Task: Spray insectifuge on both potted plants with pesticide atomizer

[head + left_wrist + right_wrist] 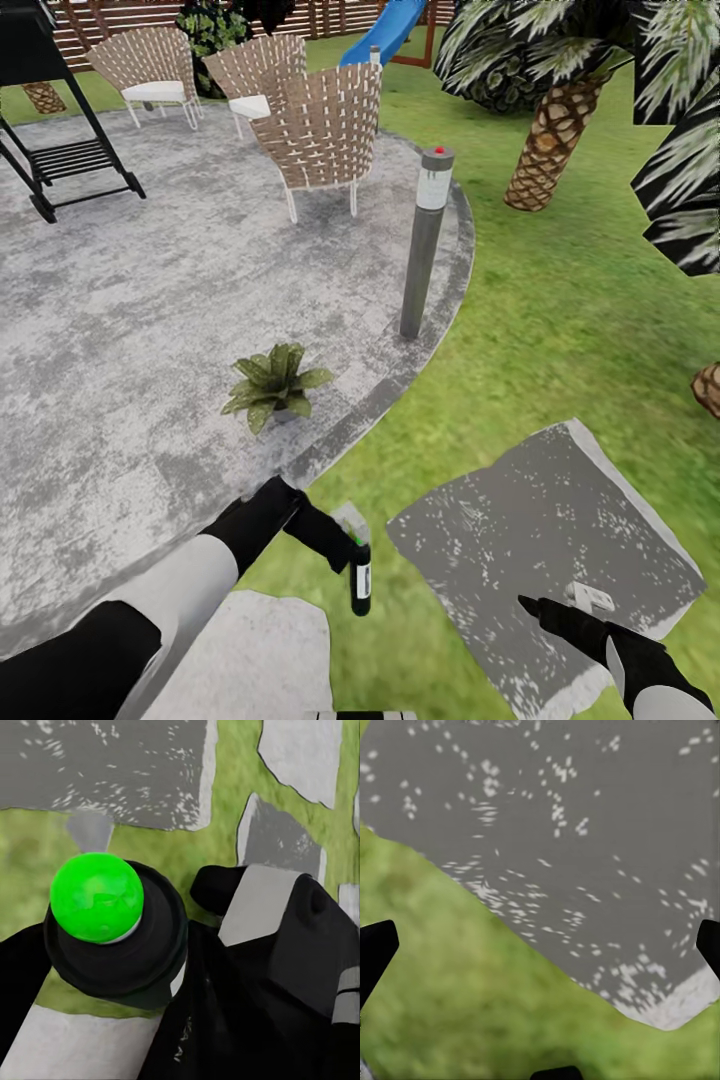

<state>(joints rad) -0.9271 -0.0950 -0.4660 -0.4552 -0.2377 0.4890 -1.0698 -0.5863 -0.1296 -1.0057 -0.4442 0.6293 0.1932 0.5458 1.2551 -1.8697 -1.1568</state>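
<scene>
Your left hand (325, 535) grips the neck of the spray bottle (360, 580), and you can see its pale trigger head above the fingers. In the left wrist view a green ball (97, 897) hides only part of the bottle's round black top. The potted plant (274, 385) hides nearly all of its grey pot under its leaves. The palm trees (560, 120) are cut off at the top and right edges. Your right hand (575, 615) shows as dark fingertips (376, 949) at the frame edges.

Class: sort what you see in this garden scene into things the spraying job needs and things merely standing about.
Needed: pesticide atomizer, held in the left tool; potted plant.

Standing about: wicker chairs, lamp post, palm trunk, blue slide, grey paving slab.
</scene>
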